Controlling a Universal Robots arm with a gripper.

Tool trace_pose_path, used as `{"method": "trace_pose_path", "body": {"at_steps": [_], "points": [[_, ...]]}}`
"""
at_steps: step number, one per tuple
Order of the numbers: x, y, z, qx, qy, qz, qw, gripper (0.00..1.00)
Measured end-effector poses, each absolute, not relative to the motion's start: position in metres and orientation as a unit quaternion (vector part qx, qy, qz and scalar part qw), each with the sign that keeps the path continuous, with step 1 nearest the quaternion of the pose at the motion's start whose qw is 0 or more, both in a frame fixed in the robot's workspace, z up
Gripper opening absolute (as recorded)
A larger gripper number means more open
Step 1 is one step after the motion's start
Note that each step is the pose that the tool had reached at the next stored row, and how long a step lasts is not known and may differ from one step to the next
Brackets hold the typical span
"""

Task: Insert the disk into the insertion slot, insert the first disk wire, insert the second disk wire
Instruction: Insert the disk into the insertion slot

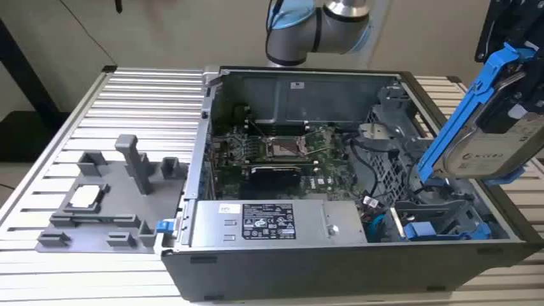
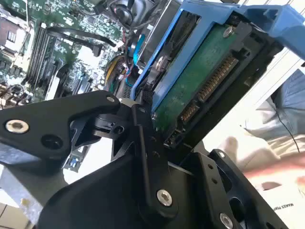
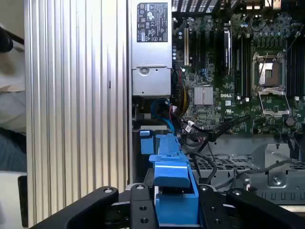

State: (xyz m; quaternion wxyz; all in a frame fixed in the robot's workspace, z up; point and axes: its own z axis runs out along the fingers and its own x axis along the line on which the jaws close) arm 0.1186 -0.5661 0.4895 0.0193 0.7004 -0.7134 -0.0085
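End effector (image 3: 172,205) clamps the disk (image 1: 497,143) by its blue carrier (image 3: 169,167), tilted, above the open computer case (image 1: 340,268) at the exterior view's right. Grey drive cage (image 1: 434,213) sits below it; case rests on ribbed counter (image 1: 144,95).

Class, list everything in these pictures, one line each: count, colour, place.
Computer case: one, dark grey, on the table.
Table: one, ribbed silver, under the case.
Motherboard: one, green, inside the case.
Power-supply box: one, grey, along the case's near wall.
Drive cage: one, grey, case's corner, exterior view's right.
Spare carrier: one, blue, low in that cage.
Fixture: one, grey, on the table, exterior view's left.
Disk: one, silver-grey in blue carrier, held above the case.
Arm: one, grey, behind the case.
Hand: one, black, shut on the disk.
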Motion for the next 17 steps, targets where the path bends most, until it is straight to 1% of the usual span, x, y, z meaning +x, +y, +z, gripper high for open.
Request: {"method": "trace_pose_path", "body": {"at_steps": [14, 17], "points": [[0.1185, -0.5661, 0.4888, 0.700, -0.713, -0.008, 0.020, 0.33], [0.1185, -0.5662, 0.4845, 0.700, -0.713, -0.006, 0.018, 0.33]]}}
